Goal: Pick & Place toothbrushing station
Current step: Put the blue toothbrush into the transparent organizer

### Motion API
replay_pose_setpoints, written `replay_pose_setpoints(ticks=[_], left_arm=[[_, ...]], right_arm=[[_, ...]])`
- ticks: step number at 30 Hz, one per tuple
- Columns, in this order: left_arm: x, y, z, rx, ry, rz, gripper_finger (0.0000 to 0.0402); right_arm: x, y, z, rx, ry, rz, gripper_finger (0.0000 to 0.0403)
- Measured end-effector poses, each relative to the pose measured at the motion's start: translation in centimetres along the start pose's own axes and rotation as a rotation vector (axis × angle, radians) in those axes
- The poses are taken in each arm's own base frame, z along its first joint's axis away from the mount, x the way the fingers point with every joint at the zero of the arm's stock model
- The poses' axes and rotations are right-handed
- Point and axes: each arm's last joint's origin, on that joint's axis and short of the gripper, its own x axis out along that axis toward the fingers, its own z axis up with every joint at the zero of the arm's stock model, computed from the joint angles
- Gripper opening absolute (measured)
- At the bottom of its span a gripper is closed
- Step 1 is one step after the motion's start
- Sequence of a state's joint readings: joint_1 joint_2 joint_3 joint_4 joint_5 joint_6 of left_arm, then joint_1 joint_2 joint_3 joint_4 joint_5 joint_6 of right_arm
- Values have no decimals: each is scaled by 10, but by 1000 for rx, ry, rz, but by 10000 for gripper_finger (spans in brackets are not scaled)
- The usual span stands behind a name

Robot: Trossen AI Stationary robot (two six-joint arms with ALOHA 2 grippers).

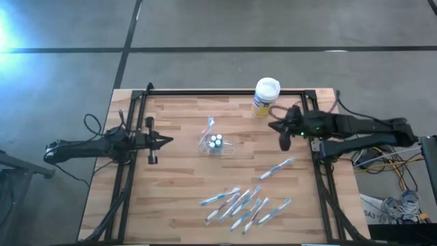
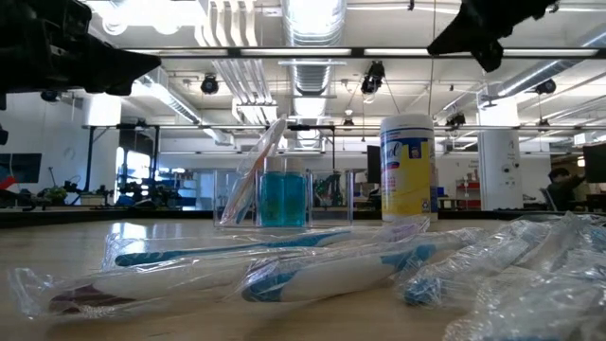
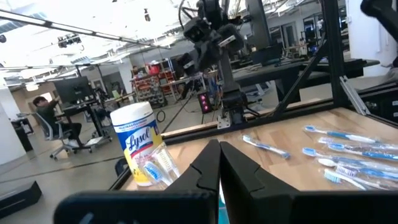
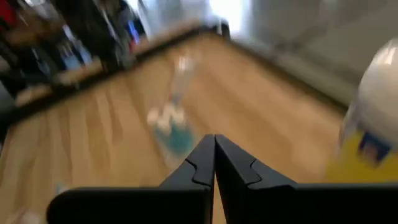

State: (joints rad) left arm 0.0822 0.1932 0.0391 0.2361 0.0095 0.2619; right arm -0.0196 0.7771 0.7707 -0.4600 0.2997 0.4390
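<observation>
Clear plastic holder (image 1: 216, 143) near table centre, slightly toward the far edge, on the wooden table (image 1: 177, 198). Teal-capped tubes (image 1: 216, 141) standing inside; one wrapped toothbrush (image 1: 207, 130) leaning out of the holder toward the far side. In the low view, same holder (image 2: 275, 199) upright, brush tilted against its left wall.

Loose toothbrushes (image 1: 242, 203) in clear wrap, clustered near the front edge, right of centre, lying roughly parallel at a slant. One further single toothbrush (image 1: 276, 167) lying apart, between the cluster and the right arm.

White-lidded canister (image 1: 265, 97) with yellow-blue label upright at the far edge, right of the holder, not touching it.

Left gripper (image 1: 167, 141) above the left part of the table, pointing toward the holder, well short of it. Fingers (image 3: 205, 171) pressed together, nothing between them.

Right gripper (image 1: 284, 142) above the right side of the table, just in front of the canister, clear of holder and brushes. Fingers (image 4: 202, 163) pressed together, nothing held.

Person seated at a desk in the room beyond the table, visible in the left wrist view (image 3: 46, 118).
</observation>
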Motion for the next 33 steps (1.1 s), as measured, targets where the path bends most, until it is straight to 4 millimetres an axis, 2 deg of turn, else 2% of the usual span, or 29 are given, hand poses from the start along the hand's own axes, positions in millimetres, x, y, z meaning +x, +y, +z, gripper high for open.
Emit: replay_pose_setpoints(ticks=[4, 8, 13, 17, 22, 24, 33], left_arm=[[0, 0, 0, -5, 0, 0, 10], [0, 0, -1, -18, 13, -4, 10], [0, -1, -2, -33, 25, -6, 10], [0, -1, -2, -34, 25, -6, 10], [0, -1, -2, -37, 26, -6, 10], [0, -1, -2, -38, 26, -7, 10], [0, -1, -2, -38, 25, -11, 10]], right_arm=[[9, 27, 2, 55, 220, -31, 8], [18, 60, -3, 96, 359, -34, 8], [33, 99, -33, 149, 493, -67, 8], [48, 120, -68, 200, 585, -159, 8], [53, 114, -112, 333, 690, -475, 8], [52, 109, -127, 355, 712, -549, 8], [46, 86, -162, 467, 823, -719, 8]])
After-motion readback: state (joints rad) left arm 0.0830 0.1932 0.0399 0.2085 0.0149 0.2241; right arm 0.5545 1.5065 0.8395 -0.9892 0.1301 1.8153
